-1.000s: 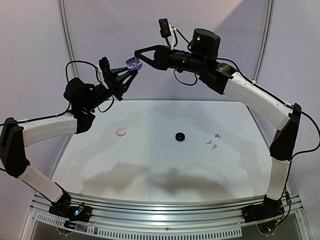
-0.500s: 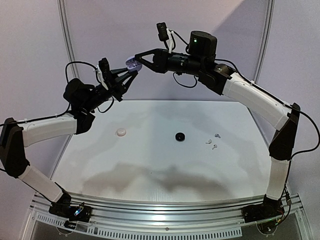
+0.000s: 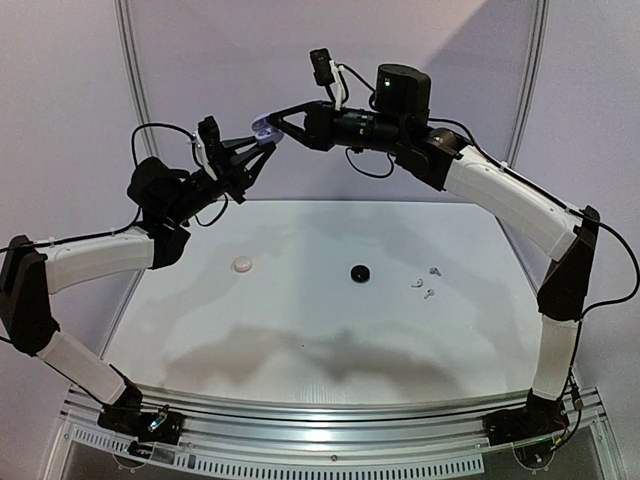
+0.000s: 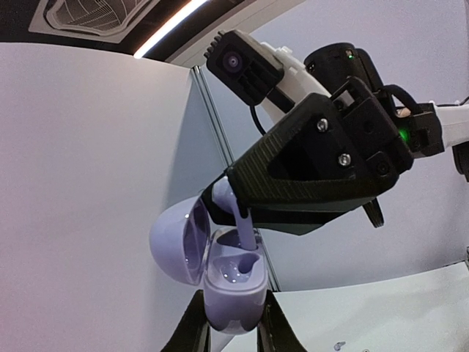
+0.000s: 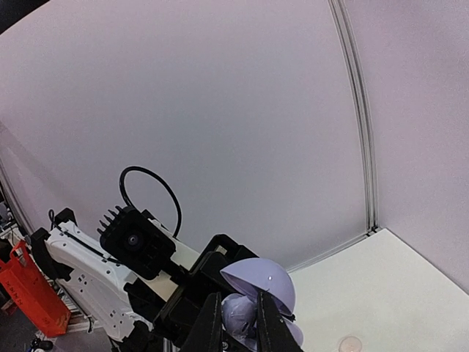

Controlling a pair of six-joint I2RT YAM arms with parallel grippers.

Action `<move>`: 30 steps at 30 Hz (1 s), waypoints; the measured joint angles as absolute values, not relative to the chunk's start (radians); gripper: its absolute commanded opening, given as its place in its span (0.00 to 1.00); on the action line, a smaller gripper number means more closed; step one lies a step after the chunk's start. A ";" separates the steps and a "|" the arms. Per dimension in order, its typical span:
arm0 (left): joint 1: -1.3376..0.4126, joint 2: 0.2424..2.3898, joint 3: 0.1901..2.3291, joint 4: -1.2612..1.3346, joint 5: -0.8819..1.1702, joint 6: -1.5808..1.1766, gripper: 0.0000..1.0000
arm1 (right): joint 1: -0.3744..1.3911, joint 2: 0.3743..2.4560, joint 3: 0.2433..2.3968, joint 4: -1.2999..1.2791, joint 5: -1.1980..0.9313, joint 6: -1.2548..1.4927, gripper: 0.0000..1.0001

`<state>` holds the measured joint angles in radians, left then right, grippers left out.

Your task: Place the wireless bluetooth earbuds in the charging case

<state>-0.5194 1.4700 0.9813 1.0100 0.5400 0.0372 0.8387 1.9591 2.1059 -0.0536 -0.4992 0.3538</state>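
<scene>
Lavender earbud (image 4: 245, 229) is pinched in the right gripper (image 3: 273, 120), stem pointing down into the open charging case (image 4: 233, 282). Left gripper (image 3: 262, 147) is clamped on the case base and holds it in the air, well above the table (image 3: 300, 330), with the lid (image 4: 174, 242) swung back. Step in hand: seating this bud in its well. The tip looks at or just inside the socket; can't tell if it's fully down. Next move likely calls for a release, then a short straight push along the stem, with the case held steady. White earbuds (image 3: 424, 283) lie loose on the table's right side, near a black round case (image 3: 359, 272). A white round case (image 3: 242, 264) sits further left.
</scene>
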 measured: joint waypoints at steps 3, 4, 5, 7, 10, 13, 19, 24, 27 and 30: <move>-0.519 1.470 0.979 1.009 0.538 0.038 0.00 | 0.840 1.959 2.106 -0.061 -0.490 0.341 0.16; -0.519 1.470 0.977 1.009 0.537 0.038 0.00 | 0.840 1.959 2.106 -0.065 -0.484 0.335 0.18; -0.519 1.470 0.974 1.008 0.537 0.038 0.00 | 0.841 1.959 2.106 -0.069 -0.480 0.330 0.20; -0.519 1.470 0.971 1.007 0.537 0.037 0.00 | 0.842 1.959 2.106 -0.077 -0.467 0.323 0.22; -0.519 1.470 0.970 1.003 0.533 0.037 0.00 | 0.842 1.959 2.106 -0.084 -0.448 0.311 0.24; -0.519 1.470 0.970 0.997 0.529 0.033 0.00 | 0.842 1.959 2.106 -0.089 -0.434 0.306 0.25; -0.517 1.470 0.970 0.980 0.527 0.005 0.00 | 0.842 1.959 2.106 -0.106 -0.409 0.297 0.31; -0.517 1.470 0.970 0.953 0.530 -0.066 0.00 | 0.842 1.959 2.106 -0.126 -0.377 0.286 0.32; -0.517 1.467 0.970 0.925 0.534 -0.110 0.00 | 0.843 1.959 2.106 -0.152 -0.348 0.278 0.33; -0.517 1.466 0.970 0.902 0.545 -0.139 0.00 | 0.845 1.959 2.106 -0.174 -0.303 0.263 0.36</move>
<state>-0.5167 1.4662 0.9699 0.9016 0.5449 -0.1394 0.8452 1.9591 2.1059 -0.1738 -0.3035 0.2630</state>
